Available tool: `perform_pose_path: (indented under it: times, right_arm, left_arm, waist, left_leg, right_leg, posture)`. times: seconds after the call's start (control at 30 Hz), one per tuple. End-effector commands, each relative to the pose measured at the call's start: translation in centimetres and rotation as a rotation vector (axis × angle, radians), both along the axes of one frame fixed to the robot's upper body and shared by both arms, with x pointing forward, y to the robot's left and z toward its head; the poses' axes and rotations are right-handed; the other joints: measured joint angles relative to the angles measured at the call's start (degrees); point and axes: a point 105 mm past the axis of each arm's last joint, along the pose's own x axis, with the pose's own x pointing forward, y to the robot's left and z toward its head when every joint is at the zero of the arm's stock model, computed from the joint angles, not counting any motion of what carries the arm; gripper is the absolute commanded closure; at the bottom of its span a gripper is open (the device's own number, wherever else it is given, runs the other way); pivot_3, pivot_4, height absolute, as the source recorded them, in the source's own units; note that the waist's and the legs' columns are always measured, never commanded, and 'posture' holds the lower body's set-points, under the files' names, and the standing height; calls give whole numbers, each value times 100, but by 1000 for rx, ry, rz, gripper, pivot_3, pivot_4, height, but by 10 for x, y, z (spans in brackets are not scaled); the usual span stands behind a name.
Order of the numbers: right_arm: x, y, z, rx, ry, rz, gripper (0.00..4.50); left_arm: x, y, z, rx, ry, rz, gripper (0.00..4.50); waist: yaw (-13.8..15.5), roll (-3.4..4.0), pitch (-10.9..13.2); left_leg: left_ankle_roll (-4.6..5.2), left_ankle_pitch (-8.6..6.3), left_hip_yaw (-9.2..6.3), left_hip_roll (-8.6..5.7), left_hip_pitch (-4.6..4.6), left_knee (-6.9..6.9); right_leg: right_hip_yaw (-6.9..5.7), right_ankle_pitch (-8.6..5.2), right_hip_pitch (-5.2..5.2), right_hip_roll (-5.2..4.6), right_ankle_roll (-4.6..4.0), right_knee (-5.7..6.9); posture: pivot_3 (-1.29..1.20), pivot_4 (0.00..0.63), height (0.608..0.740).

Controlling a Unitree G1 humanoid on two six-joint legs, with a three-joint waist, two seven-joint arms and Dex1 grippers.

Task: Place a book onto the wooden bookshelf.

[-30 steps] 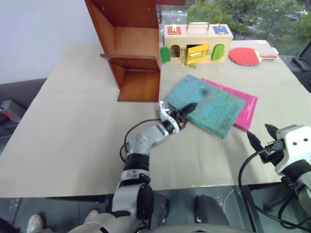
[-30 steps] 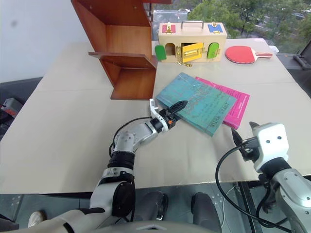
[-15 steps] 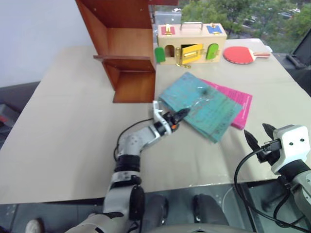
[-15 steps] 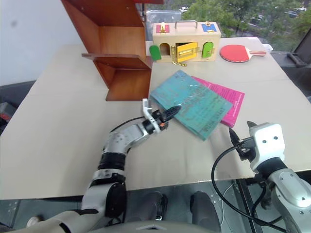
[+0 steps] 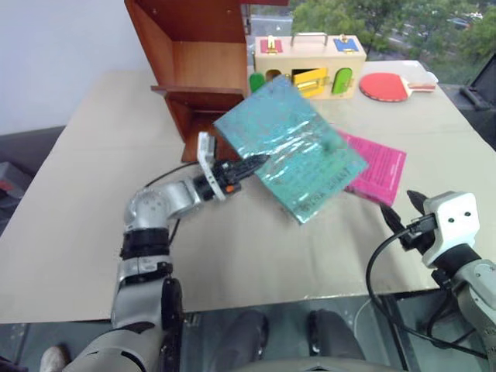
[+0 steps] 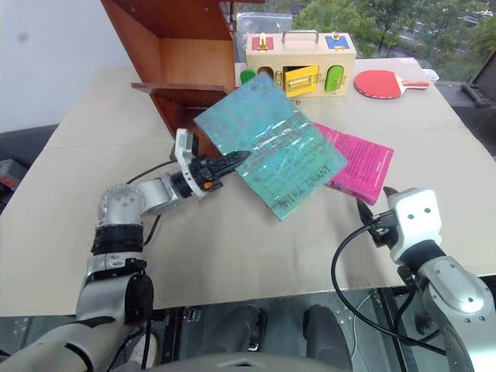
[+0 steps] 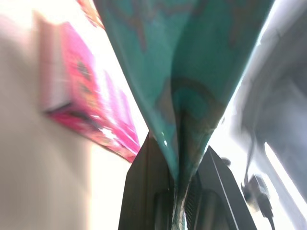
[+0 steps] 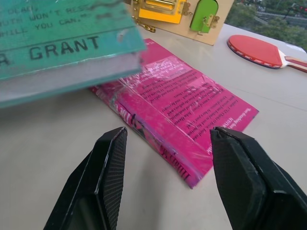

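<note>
While L fingers [image 5: 246, 164] pinch book [image 5: 291, 147], R fingers [image 8: 240, 177] spread, empty.

The left gripper [image 5: 249, 164], open beside the book's [image 5: 291, 147] left edge a second ago, has clamped onto that edge. The arm has swung up and out to the left. The book, which lay flat partly over the pink book [image 5: 380, 167], now hangs tilted above the table [image 5: 70, 225], seemingly clear of it, just before the bookshelf [image 5: 203, 62].
</note>
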Motion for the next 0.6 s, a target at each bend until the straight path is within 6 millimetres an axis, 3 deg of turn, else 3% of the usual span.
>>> perform_pose_path:
  times: [0.03,0.23,0.43,0.6]
  right_arm:
    - [1,2,8,-7,-45,13,1688]
    - [2,3,8,-8,-50,13,1688]
    - [4,2,10,-17,-64,8,1688]
    - [7,2,10,-21,-73,17,1688]
  left_arm:
    - [-7,-13,28,-2,-114,-81,4429]
    - [-4,-35,62,66,-345,-60,4429]
    - [5,-45,89,344,-856,99,4429]
    - [-14,-55,112,477,-1352,54,4429]
  waist:
    - [-7,2,1]
    - [-5,2,8]
    - [-6,5,8]
    - [-5,7,16]
  left_leg:
    - [0,0,0,0,1,-1]
    - [-2,0,1,6,-3,-5]
    - [-3,-1,6,3,-6,-8]
    - [-3,-1,14,5,-8,-15]
  right_leg:
    - [2,0,-1,0,0,0]
    - [3,0,-7,2,-1,1]
    - [9,1,-9,-2,-2,-4]
    - [17,0,-19,-1,-2,-5]
  posture:
    - [0,150,740]
    - [0,150,740]
    - [0,150,740]
    - [0,150,740]
